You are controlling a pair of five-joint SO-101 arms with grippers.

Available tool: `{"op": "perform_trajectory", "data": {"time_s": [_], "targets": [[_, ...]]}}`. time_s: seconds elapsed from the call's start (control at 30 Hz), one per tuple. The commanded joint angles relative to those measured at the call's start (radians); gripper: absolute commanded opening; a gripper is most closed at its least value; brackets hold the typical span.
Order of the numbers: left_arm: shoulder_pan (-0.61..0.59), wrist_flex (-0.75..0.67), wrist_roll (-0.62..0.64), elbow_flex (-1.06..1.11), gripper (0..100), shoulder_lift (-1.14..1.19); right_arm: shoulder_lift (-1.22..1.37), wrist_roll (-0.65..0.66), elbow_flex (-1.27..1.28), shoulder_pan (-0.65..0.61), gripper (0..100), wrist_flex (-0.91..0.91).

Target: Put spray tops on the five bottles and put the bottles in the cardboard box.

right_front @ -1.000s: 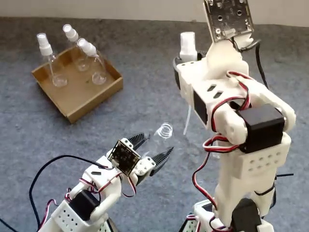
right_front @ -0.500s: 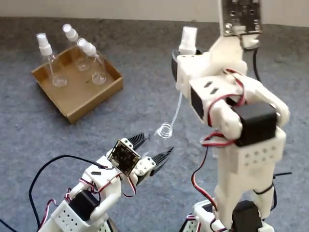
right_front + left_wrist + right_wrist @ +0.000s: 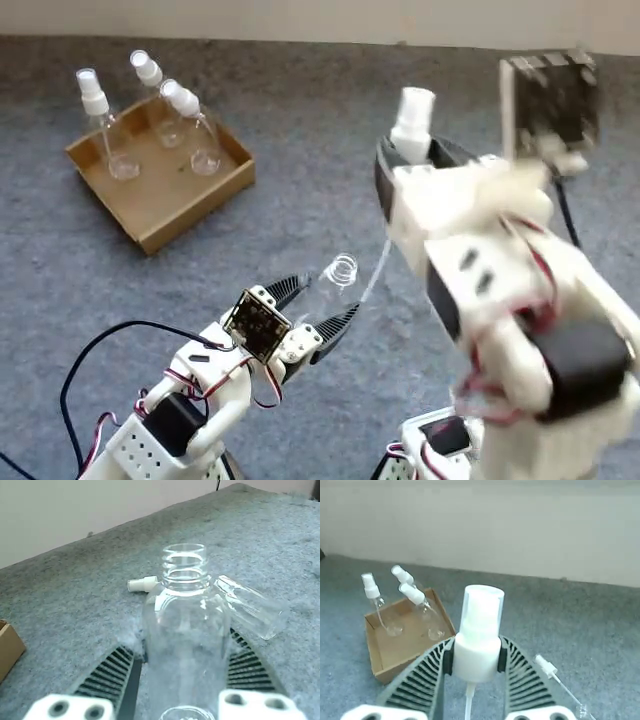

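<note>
Operator: How was the spray top (image 3: 413, 112) set against the bottle (image 3: 342, 270)?

Observer: It was clamped upright in the ribbed fingers of the right gripper (image 3: 476, 652), right of centre in the high view. Its thin tube was slanted down-left, ending just beside the threaded neck. The clear bottle was pinched between the left gripper's (image 3: 328, 298) fingers at lower centre, mouth pointed up-right.

Operator: And the cardboard box (image 3: 200, 212)?

Observer: Three capped bottles (image 3: 108, 135) were seen inside, upper left.
</note>
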Motion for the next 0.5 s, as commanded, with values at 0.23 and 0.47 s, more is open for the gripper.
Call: {"op": "perform_trajectory", "data": {"time_s": [0.23, 0.47], "targets": [[0.005, 0.003, 0.005, 0.022, 8, -0.010, -0.206, -0.008, 0.466, 0.016, 1.9, -0.384], [0.005, 0.005, 0.005, 0.022, 8, -0.010, -0.344, -0.008, 0.708, 0.016, 1.9, -0.616]]}}
